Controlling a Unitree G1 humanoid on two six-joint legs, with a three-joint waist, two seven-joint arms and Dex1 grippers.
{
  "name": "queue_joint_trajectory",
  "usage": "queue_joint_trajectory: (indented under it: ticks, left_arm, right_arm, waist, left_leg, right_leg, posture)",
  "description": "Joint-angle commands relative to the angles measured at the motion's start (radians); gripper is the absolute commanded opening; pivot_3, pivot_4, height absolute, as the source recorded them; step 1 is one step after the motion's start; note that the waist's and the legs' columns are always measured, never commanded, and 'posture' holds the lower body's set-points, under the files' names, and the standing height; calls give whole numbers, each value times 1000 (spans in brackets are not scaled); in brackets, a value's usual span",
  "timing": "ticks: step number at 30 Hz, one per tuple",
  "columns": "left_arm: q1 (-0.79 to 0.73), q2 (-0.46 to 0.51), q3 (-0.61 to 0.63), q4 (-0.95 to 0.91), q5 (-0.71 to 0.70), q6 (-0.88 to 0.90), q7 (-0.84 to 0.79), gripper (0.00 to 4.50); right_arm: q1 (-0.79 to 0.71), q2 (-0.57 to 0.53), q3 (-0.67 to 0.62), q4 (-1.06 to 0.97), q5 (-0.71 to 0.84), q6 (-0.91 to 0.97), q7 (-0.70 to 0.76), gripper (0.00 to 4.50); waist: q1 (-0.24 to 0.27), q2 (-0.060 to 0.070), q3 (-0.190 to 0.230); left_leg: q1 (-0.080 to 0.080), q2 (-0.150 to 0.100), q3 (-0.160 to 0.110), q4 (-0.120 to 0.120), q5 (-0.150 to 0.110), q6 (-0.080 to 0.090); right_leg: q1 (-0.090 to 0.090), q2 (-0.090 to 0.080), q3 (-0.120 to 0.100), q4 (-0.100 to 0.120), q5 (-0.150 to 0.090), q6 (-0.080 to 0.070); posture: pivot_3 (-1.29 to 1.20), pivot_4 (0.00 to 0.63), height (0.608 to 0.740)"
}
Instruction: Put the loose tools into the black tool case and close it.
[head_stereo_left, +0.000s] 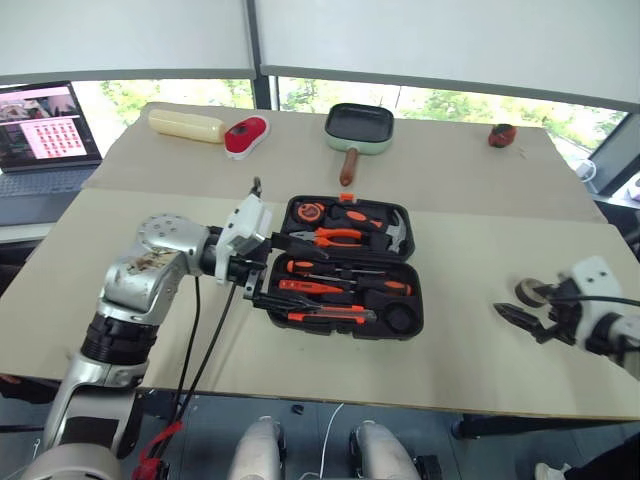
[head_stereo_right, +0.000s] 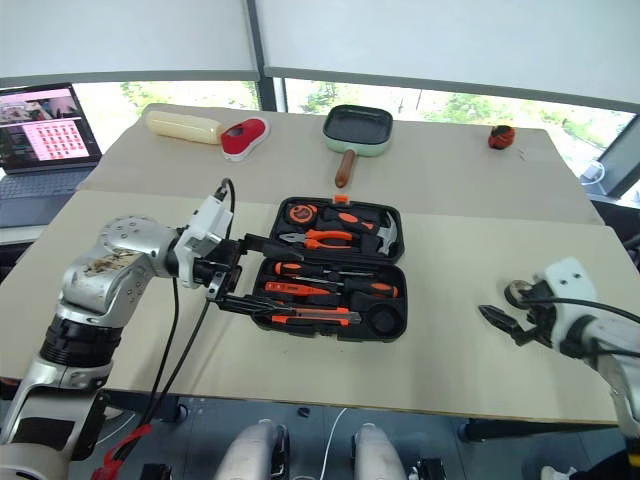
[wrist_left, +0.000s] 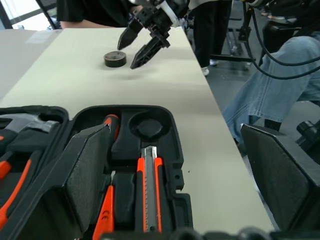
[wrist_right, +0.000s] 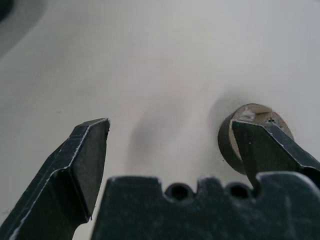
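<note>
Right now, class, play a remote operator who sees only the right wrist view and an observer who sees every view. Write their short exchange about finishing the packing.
Operator: I see a small dark tape roll. Is the case open?
Observer: Yes, the black moulded plastic tool case lies fully open.
Operator: Where is the other arm?
Observer: The left gripper hovers at the case's left edge, jaws open.
Operator: Any room for the roll?
Observer: The round recess in the case's front right corner is empty.
</note>
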Motion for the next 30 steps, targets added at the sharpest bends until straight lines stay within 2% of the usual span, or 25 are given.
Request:
queue_joint_trajectory:
  ticks: [1, 3, 5, 8, 15, 17, 21, 23, 27, 30]
  left_arm:
    - [5, 26, 28, -45, -18, 0, 22, 4500]
    - [6, 31, 31, -50, -21, 5, 31, 4500]
    - [5, 35, 30, -51, -22, 3, 39, 4500]
    - [-2, 35, 28, -51, -23, 2, 51, 4500]
    - [-21, 33, 22, -45, -24, 3, 60, 4500]
    - [-18, 37, 18, -45, -21, 4, 60, 4500]
    - [2, 61, 13, -42, -13, 8, 51, 4500]
    - [19, 78, 9, -39, -3, -4, 38, 4500]
    - [31, 89, 2, -41, 0, -11, 30, 4500]
    - [35, 101, -7, -47, 11, -29, 21, 4500]
  right_arm:
    - [-74, -10, 38, 129, -76, -43, -14, 3823]
    - [-103, -3, 54, 172, -92, -52, -10, 3250]
    - [-129, 9, 66, 209, -100, -63, -2, 3250]
    - [-162, 20, 80, 265, -122, -87, 0, 2531]
    - [-174, 23, 62, 287, -121, -117, 23, 143]
    - [-145, 9, 32, 198, -79, -121, 71, 29]
    - [-112, 3, 11, -149, 102, 1, 206, 29]
    - [-109, -9, 54, -348, 187, 68, 258, 29]
    - [-120, -21, 122, -506, 223, 107, 287, 29]
    - [-217, 40, 323, -584, 161, 136, 255, 29]
  waist:
    - [1, 0, 0]
    - [1, 0, 0]
    - [-1, 0, 0]
    - [-5, 0, 0]
    - [-7, 0, 0]
    - [-5, 0, 0]
    - [-14, 2, 1]
    - [-20, 2, 1]
    - [-11, 1, 2]
    - [-5, 0, 2]
  left_leg:
    - [0, 0, 0, 0, 0, 0]
    - [0, 0, 0, 0, 0, 0]
    - [0, 0, 0, 0, 0, 0]
    - [0, 0, 0, 0, 0, 0]
    - [0, 0, 0, 0, 0, 0]
    - [0, 0, 0, 0, 0, 0]
    - [0, 0, 0, -1, 0, 0]
    - [0, 2, 0, -1, 0, 0]
    - [1, 4, -1, -1, 0, 0]
    - [1, 4, 1, 1, 0, 0]
  right_leg:
    - [0, 0, 0, 0, 0, 0]
    - [0, 0, 0, 0, 0, 0]
    - [0, 0, 0, 0, 0, 0]
    - [0, 0, 0, 0, 0, 0]
    - [0, 0, 0, 0, 0, 0]
    - [0, 0, 0, 0, 0, 0]
    - [0, 0, 0, 1, 0, 0]
    - [-1, 2, 1, 2, 0, 0]
    - [0, 4, -1, 1, 0, -1]
    - [0, 2, -1, 1, 0, -1]
  posture:
    - [0, 150, 740]
    - [0, 150, 740]
    - [0, 150, 740]
    - [0, 150, 740]
    - [0, 150, 740]
    - [0, 150, 740]
    - [0, 150, 740]
    - [0, 150, 740]
    - [0, 150, 740]
    - [0, 150, 740]
